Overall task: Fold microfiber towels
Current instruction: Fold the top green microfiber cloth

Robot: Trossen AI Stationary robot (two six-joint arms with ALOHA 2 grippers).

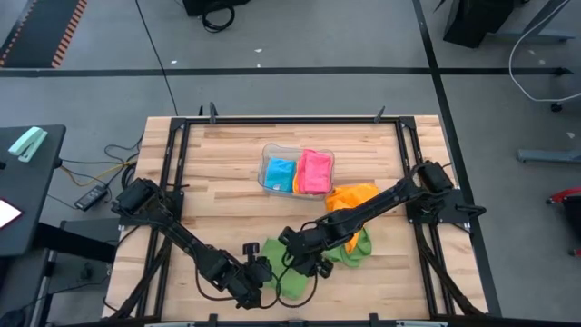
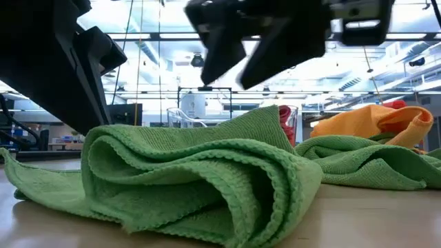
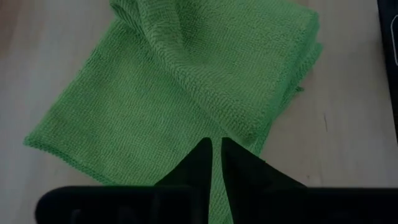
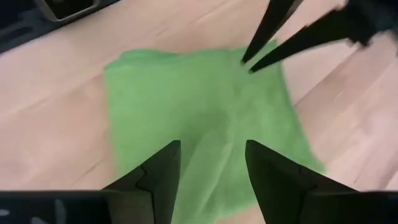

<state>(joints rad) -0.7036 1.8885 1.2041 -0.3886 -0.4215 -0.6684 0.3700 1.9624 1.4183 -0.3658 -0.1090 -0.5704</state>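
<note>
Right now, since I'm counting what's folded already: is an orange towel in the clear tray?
Yes: the high view shows an orange towel between the blue and pink ones in the tray; another orange towel lies beside it.

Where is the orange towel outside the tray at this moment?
In the high view the orange towel lies right of centre, beside the clear tray and under the right arm.

Green towel (image 1: 292, 278), orange towels (image 1: 349, 197), blue and pink ones (plain).

A robotics lab is being shown: a butcher-block table (image 1: 236, 154) is being framed by black rails, cables (image 1: 109, 163) are trailing over grey floor, ceiling strip lights (image 2: 386, 52) are being reflected.
</note>
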